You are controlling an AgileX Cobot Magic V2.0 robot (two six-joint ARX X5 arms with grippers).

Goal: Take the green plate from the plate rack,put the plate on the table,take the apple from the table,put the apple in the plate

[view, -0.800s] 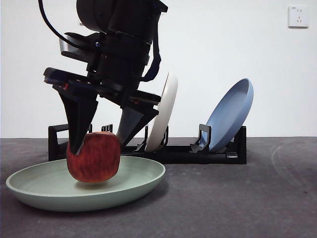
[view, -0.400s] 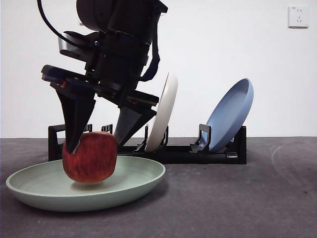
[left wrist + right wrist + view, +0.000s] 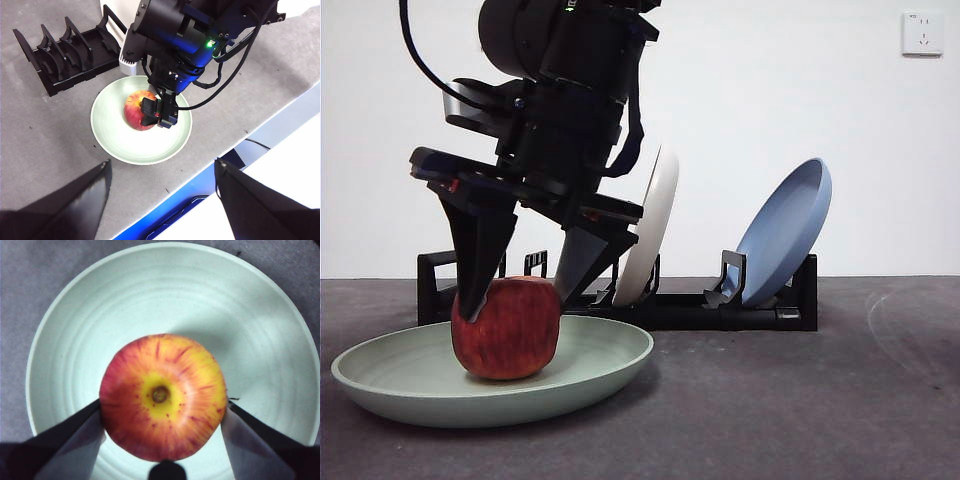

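Jaws of right gripper (image 3: 162, 415) clamped on apple (image 3: 162, 396) (underside hidden), resting in green plate (image 3: 80, 335), left gripper (image 3: 162, 172) spread wide.

Red apple (image 3: 507, 328) resting in green plate (image 3: 585, 375), right pincer (image 3: 516, 290) straddling it, black plate rack (image 3: 710, 308) behind.

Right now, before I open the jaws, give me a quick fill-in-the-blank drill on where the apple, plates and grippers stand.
1. The apple sits in the ____ plate.
2. The right gripper has one jaw on each ____ of the apple.
3. In the plate rack stand a cream-white plate and a ____ plate.
4. The left gripper, away from the plate, has its jaws ____.

Missing words: green; side; blue; open
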